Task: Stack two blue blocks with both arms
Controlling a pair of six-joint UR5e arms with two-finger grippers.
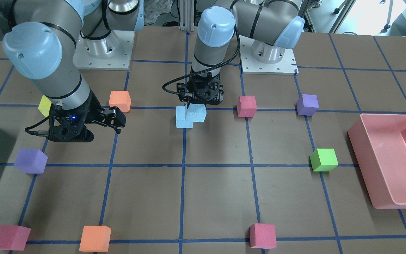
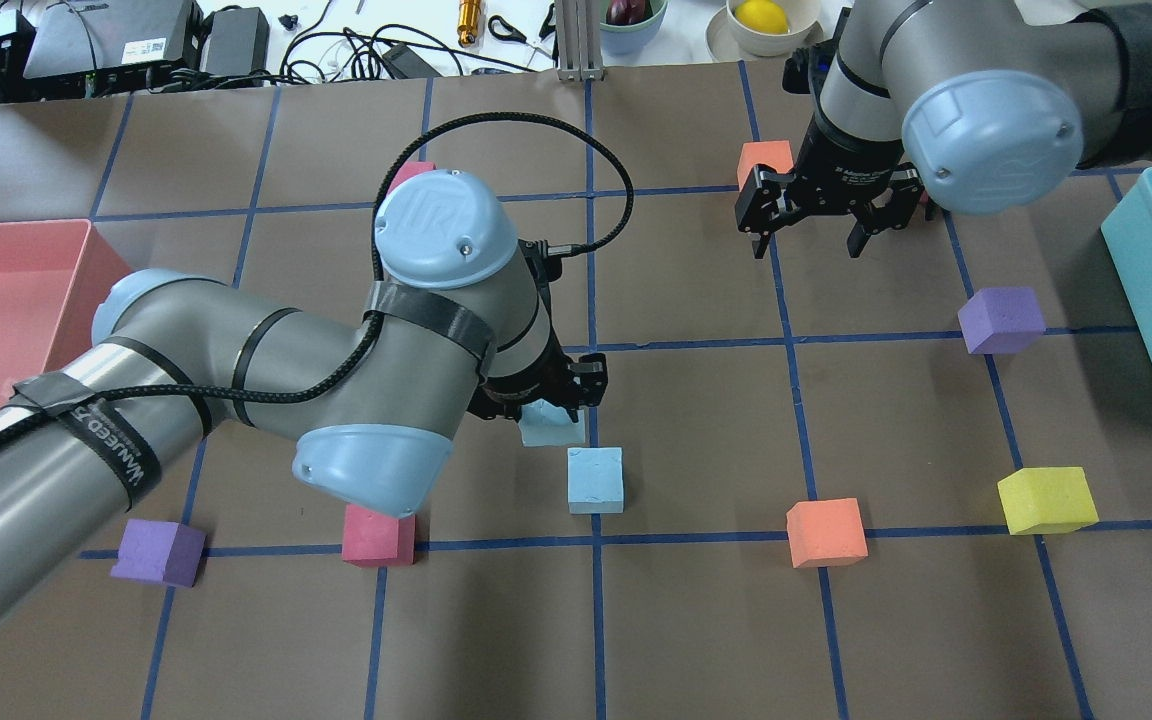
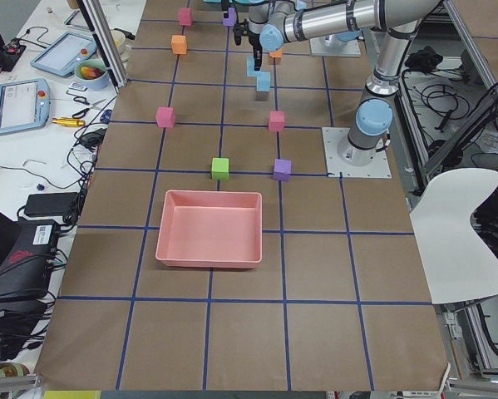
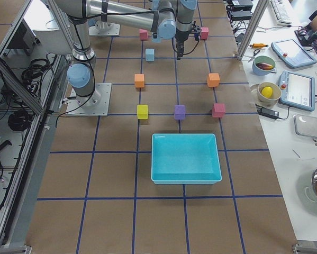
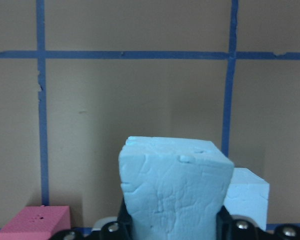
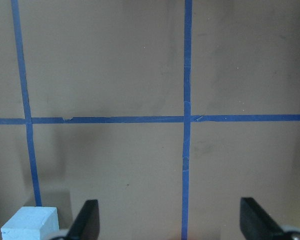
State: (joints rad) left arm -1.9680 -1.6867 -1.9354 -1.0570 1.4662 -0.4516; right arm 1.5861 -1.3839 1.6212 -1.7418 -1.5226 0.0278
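Where left claw (image 1: 196,106) pinches, one blue block (image 5: 172,190) sits.

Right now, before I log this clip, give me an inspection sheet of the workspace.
Surface: brown table, blue tape grid.
Job's things: blue block in left end effector; other blue block on table beside it, unstacked.
Clutter: purple cubes, red cubes, orange cubes, yellow cube, green cube; pink bin; teal bin.
End effectors: left shut on block; right end effector open, empty.
Cables: black cable loops over left wrist.
Surroundings: tablet, bowl on bench; white chair.
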